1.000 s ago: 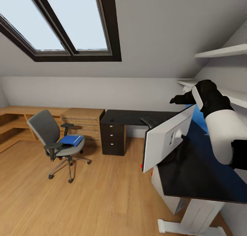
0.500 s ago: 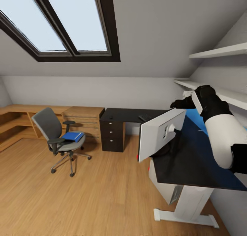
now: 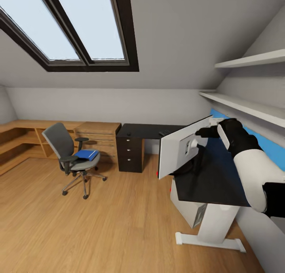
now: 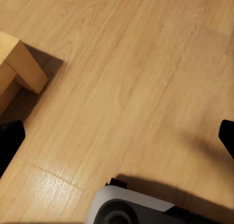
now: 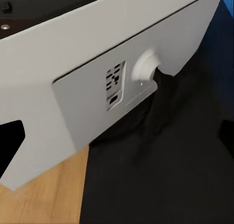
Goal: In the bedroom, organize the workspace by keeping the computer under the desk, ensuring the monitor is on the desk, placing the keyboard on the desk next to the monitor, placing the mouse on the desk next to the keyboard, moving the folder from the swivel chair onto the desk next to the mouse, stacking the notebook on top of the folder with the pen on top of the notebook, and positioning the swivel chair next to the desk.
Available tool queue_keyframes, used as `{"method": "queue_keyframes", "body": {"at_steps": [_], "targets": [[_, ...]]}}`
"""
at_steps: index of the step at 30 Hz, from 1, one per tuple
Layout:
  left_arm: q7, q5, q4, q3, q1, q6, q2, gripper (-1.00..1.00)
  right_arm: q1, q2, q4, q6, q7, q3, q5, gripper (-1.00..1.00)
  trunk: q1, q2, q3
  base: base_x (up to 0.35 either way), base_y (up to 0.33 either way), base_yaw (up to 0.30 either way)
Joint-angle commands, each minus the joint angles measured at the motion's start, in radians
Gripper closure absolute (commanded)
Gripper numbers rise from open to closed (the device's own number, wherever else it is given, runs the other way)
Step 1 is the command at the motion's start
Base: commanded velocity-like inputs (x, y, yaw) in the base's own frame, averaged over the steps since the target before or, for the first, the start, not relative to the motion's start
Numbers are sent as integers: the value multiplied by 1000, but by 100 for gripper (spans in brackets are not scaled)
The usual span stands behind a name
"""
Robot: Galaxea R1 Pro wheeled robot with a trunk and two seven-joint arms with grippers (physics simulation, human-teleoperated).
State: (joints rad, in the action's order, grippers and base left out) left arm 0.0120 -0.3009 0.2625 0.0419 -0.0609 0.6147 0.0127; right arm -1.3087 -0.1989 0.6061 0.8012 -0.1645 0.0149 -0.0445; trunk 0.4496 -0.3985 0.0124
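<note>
Right pincer [image 3: 201,132] dropped to monitor [image 3: 183,151] top; fingertips in view

A black-framed skylight window [image 3: 75,27] was set in the sloped ceiling. Two white wall shelves [image 3: 249,59] were mounted at right. A light wooden chest of drawers [image 3: 97,140] stood on the wooden plank floor [image 3: 99,225].
</note>
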Motion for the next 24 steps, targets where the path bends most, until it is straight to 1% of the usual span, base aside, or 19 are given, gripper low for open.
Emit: {"method": "queue_keyframes", "body": {"at_steps": [1, 2, 4, 6, 8, 10, 11, 15, 16, 18, 19, 21, 22, 24], "targets": [[1, 5, 2, 4, 0, 0, -1, -100, 7, -4, 1, -9, -5, 1, -4, -100, 0, -1, 1, -60, 0, 0], [1, 5, 2, 4, 0, 0, -1, -100, 23, -12, 0, -29, -5, 0, -3, -100, 0, -1, 1, -38, 0, 0], [1, 5, 2, 4, 0, 0, -1, -100, 43, -20, 0, -46, -5, -1, -2, -100, 0, -1, 1, -28, 0, 0], [0, 5, 2, 4, 0, 0, -2, -100, 75, -28, 0, -76, -6, -2, 0, -100, 0, -1, 1, -14, 0, 0], [0, 4, 2, 4, 0, 0, -2, -100, 110, -36, 0, -129, -4, -3, 0, -100, 0, -1, 1, -7, 0, 0], [0, 4, 2, 4, 0, 0, -2, -100, 127, -42, 0, -158, -4, -4, 0, -100, 0, -1, 1, -4, 0, 0], [-1, 4, 1, 4, 0, 0, -2, -100, 145, -49, -1, -186, -3, -8, 1, -100, 0, -1, 1, -2, 0, 0], [-3, 3, 1, 4, 0, -1, -2, -100, 212, -60, -1, -272, -3, -34, 1, -100, 0, -1, 1, -1, 0, 0], [-4, 3, 1, 4, 0, -1, -2, -100, 232, -62, -2, -303, -3, -48, 1, -100, 0, -1, 1, 0, 0, 0], [-4, 4, 1, 4, 0, -1, -3, -100, 250, -62, -2, -330, -3, -63, 1, -100, 0, -1, 1, 0, 0, 0], [-4, 4, 1, 3, 0, -1, -3, -100, 265, -63, -2, -355, -3, -77, 0, -100, 0, -1, 1, 0, 0, 0], [-5, 4, 1, 3, 0, -1, -3, -100, 280, -63, -3, -377, -3, -88, 0, -100, 0, -1, 1, 0, 0, 0], [-5, 5, 1, 3, 0, -1, -3, -100, 294, -63, -7, -400, -2, -97, 0, -100, 0, -1, 1, 0, 0, 0], [-5, 5, 1, 3, 0, -1, -3, -100, 305, -62, -15, -426, 0, -102, 0, -100, 0, -1, 1, 0, 0, 0]]}}
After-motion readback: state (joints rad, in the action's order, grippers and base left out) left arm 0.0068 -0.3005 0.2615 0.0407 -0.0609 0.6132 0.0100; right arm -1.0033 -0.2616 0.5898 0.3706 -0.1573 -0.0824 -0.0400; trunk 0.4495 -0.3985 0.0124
